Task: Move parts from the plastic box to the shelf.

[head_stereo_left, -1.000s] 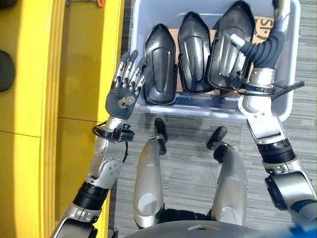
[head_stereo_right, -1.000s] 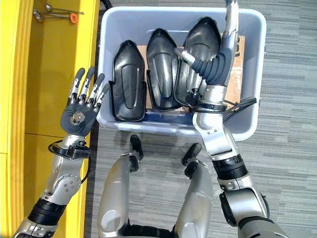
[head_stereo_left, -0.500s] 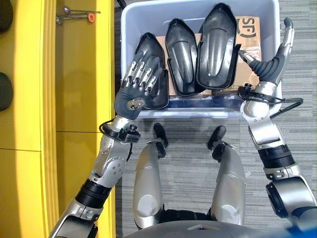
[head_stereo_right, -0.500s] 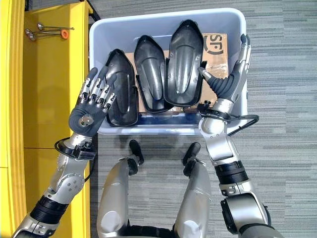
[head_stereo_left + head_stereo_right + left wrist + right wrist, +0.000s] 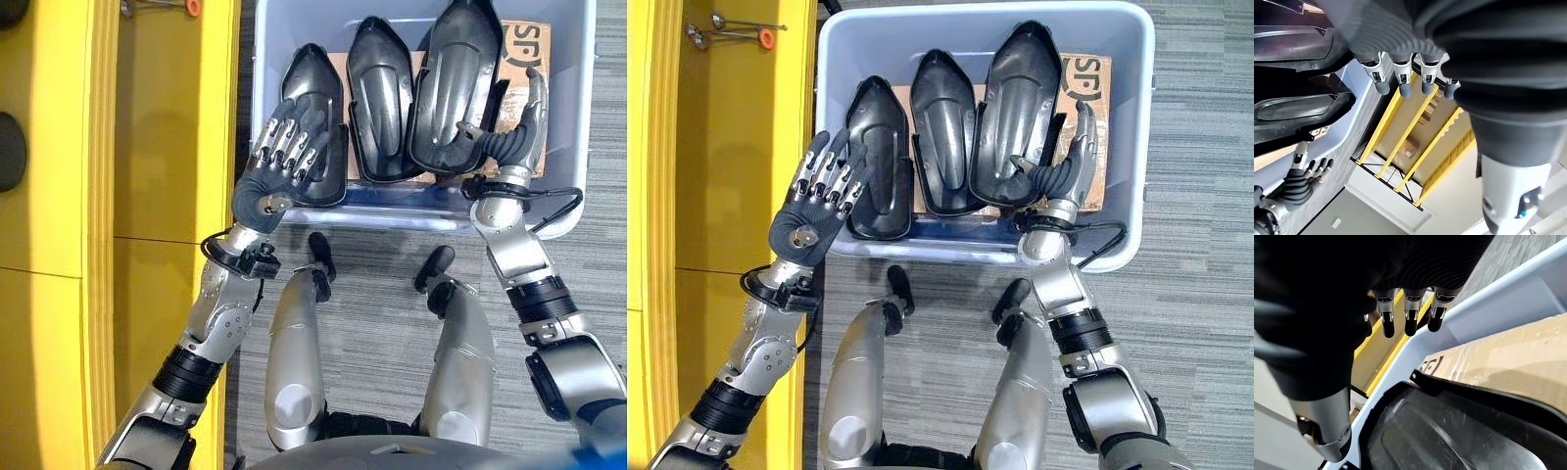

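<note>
hovering over plastic box [image 5: 1132, 147]: left robot hand [image 5: 818, 201] and right robot hand [image 5: 1063, 171], fingers straight, holding nothing.

Three black moulded plastic shells [image 5: 950, 127] pack the pale blue plastic box [image 5: 1132, 147] side by side, leaving open room over brown cardboard [image 5: 1095, 117] at its right.

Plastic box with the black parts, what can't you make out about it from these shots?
- Floor of the plastic box: covered by three black parts and cardboard, right eye view.
- Far rim: cut off by the top edge, left eye view.
- Whether the left hand touches the nearest part: unclear, it overlaps from above.
- Right hand: contact unclear too.
</note>
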